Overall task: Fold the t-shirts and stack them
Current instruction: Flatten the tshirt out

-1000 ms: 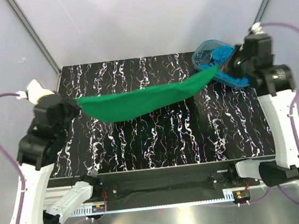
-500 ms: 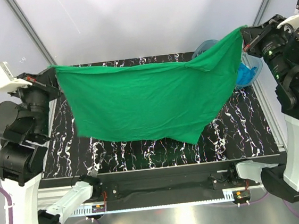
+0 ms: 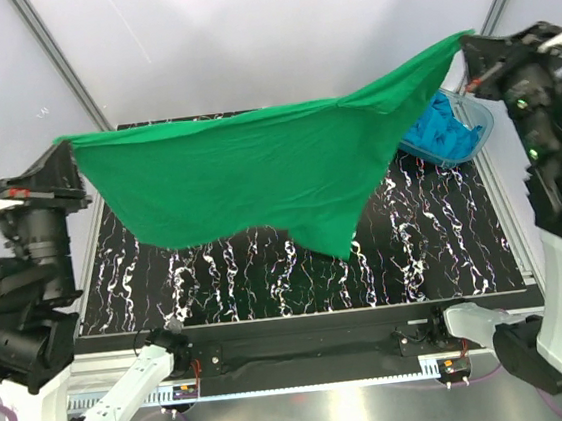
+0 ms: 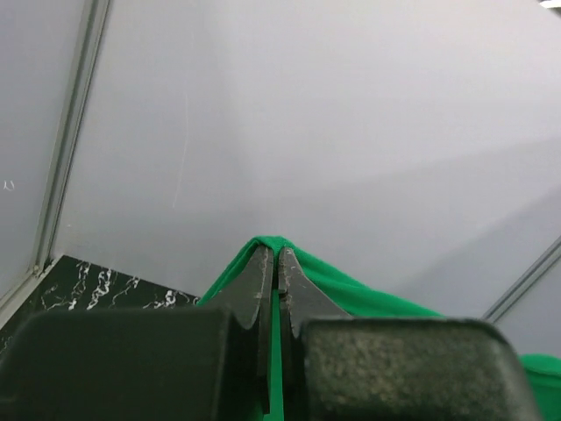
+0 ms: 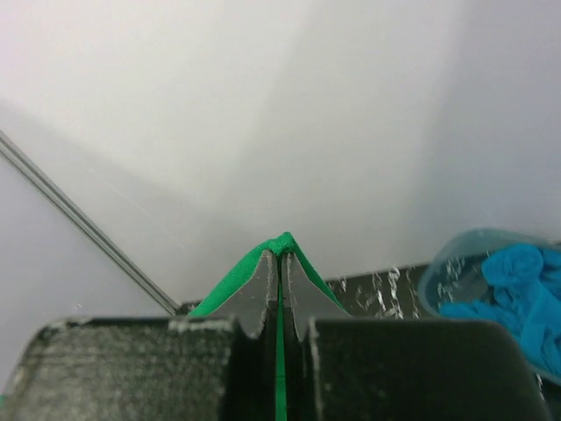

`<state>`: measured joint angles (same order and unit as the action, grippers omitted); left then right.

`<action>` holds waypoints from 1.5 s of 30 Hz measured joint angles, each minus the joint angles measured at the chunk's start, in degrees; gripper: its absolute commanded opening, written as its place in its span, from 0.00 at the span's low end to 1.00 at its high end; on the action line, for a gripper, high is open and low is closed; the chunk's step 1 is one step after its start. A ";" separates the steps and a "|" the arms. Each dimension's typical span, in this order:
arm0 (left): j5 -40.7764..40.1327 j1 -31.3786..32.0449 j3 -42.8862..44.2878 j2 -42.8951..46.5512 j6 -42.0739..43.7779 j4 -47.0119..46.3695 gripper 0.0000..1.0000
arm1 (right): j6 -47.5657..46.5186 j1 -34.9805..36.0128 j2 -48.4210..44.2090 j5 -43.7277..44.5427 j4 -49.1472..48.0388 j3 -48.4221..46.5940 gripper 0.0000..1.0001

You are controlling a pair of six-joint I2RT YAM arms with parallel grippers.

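2 corners of the green t-shirt point(image 3: 258, 178) were pinched: 1 by the left gripper point(image 3: 63, 143), raised over the left edge of the tabletop point(image 3: 426, 246), the other by the right gripper point(image 3: 464, 40), raised higher over the far-right corner. Both pairs of fingers were shown clamped on green cloth in the wrist views. The shirt was held spread in the air between them, its lower edge hanging to a point right of centre. A bunch of turquoise t-shirts point(image 3: 443, 128) was seen inside the clear tub point(image 3: 487, 129) at the far-right corner.
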<state>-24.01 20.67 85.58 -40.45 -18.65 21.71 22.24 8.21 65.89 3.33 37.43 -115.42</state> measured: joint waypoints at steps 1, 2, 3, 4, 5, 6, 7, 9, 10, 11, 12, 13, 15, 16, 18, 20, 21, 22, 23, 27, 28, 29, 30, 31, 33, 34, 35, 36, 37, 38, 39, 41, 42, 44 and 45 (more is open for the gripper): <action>0.07 0.00 1.05 0.00 -0.04 -0.26 0.00 | -0.02 0.00 -0.59 -0.02 -0.37 -1.07 0.00; 0.50 0.00 1.73 -0.07 -0.24 -0.90 0.00 | -0.02 0.00 -0.83 -0.09 -0.61 -2.10 0.00; 1.33 0.00 2.01 -0.02 -0.79 -1.86 0.00 | 0.00 0.02 -0.87 -0.24 -0.63 -3.67 0.00; 2.16 0.00 2.29 0.02 -1.33 -2.36 0.00 | 0.02 0.02 -0.94 -0.46 -0.63 -5.51 0.00; 3.10 0.00 2.71 0.02 -1.90 -2.75 0.00 | 0.04 0.02 -1.07 -0.48 -0.76 -7.39 0.00; 4.09 0.00 3.32 -0.07 -2.29 -2.97 0.00 | 0.04 0.02 -1.46 -0.48 -1.27 -8.63 0.00; 4.66 0.00 3.82 -0.17 -2.47 -3.43 0.00 | 0.04 0.02 -1.92 -0.48 -1.90 -9.25 0.00; 5.16 0.00 4.94 -0.59 -2.36 -5.25 0.00 | -0.15 0.02 -2.84 -0.42 -3.28 -10.08 0.00; 5.05 0.00 6.21 -1.46 -2.08 -5.57 0.00 | -0.50 0.02 -2.95 -0.39 -3.87 -10.62 0.00; 4.83 0.00 8.13 -2.71 -1.81 -5.66 0.00 | -1.07 0.02 -2.67 -0.37 -4.57 -11.32 0.00; 4.70 0.00 10.14 -4.22 -1.68 -5.62 0.00 | -1.60 0.02 -1.97 -0.37 -4.94 -12.39 0.00; 4.85 0.00 11.63 -5.44 -1.62 -6.05 0.00 | -2.05 0.02 -0.85 -0.37 -4.94 -13.81 0.00; 5.42 0.00 10.34 -5.68 -1.57 -8.26 0.00 | -2.62 0.02 0.85 -0.42 -5.70 -14.82 0.00; 5.40 0.00 8.28 -4.87 -1.44 -9.42 0.00 | -2.84 0.02 0.85 -0.37 -6.67 -13.00 0.00; 4.52 0.00 5.01 -3.56 -0.57 -10.62 0.00 | -3.52 0.02 0.02 0.22 -7.65 -8.17 0.00; 4.00 0.00 6.80 -4.92 0.17 -9.40 0.00 | -4.50 0.04 2.12 0.28 -6.03 -9.53 0.00; 4.48 0.00 8.92 -6.51 0.37 -9.05 0.00 | -4.81 0.04 3.91 0.20 -5.33 -11.72 0.00; 5.20 0.00 9.31 -7.28 0.46 -10.40 0.00 | -4.98 0.04 4.57 0.13 -5.84 -12.68 0.00; 5.75 0.00 8.66 -7.41 0.55 -11.72 0.00 | -5.07 0.04 4.81 0.09 -6.34 -11.80 0.00; 4.31 -0.02 5.70 -8.83 2.84 -13.14 0.00 | -6.21 0.04 4.92 0.70 -7.17 -8.44 0.00; 4.24 -0.02 7.37 -10.99 3.82 -12.76 0.00 | -6.71 0.04 6.23 0.72 -7.10 -9.90 0.00; 4.28 -0.07 9.11 -13.53 4.57 -12.83 0.00 | -7.17 0.04 7.98 0.74 -7.13 -12.07 0.00; 4.33 -0.07 10.73 -16.06 5.20 -12.70 0.00 | -7.34 0.04 9.16 0.74 -7.21 -13.53 0.00; 4.39 -0.07 12.31 -18.21 5.49 -12.00 0.00 | -7.45 0.04 10.21 0.76 -7.26 -14.97 0.00; 4.83 -0.11 13.27 -20.72 5.70 -10.99 0.00 | -7.48 0.04 11.52 0.76 -6.84 -15.65 0.00; 5.22 -0.11 12.61 -20.96 5.68 -9.92 0.00 | -7.50 0.04 11.63 0.81 -5.99 -15.39 0.00; 5.62 -0.09 11.04 -20.09 5.51 -9.05 0.00 | -7.56 0.04 11.17 1.01 -5.53 -14.91 0.00; 5.66 -0.09 9.60 -18.56 5.20 -7.78 0.00 | -7.69 0.04 10.12 1.40 -4.70 -13.75 0.00; 5.77 -0.09 7.50 -15.78 4.96 -7.13 0.00 | -7.85 0.04 8.52 1.79 -4.13 -12.15 0.00; 5.77 -0.09 5.29 -12.20 4.74 -6.25 0.00 | -8.00 0.04 6.03 2.05 -4.11 -9.90 0.00; 5.60 -0.09 3.30 -8.00 4.66 -6.27 0.00 | -8.11 0.04 2.71 2.40 -4.09 -6.99 0.00; 5.33 -0.07 0.76 -0.68 4.79 -7.89 0.00 | -8.13 0.04 -3.54 3.21 -4.87 -2.58 0.00; 5.07 -0.07 0.02 2.93 4.98 -9.66 0.00 | -8.11 0.04 -6.45 3.34 -5.53 -0.87 0.00; 4.63 -0.07 1.01 6.29 5.42 -14.64 0.00 | -8.11 0.07 -10.47 3.28 -8.04 0.13 0.00; 4.70 -0.07 3.02 5.75 5.77 -17.97 0.00 | -8.11 0.09 -11.04 3.23 -9.92 -0.48 0.00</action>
<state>-19.31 20.60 88.60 -34.70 -12.88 3.75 14.13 8.29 54.85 6.57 27.51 -115.90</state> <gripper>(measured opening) 0.020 0.012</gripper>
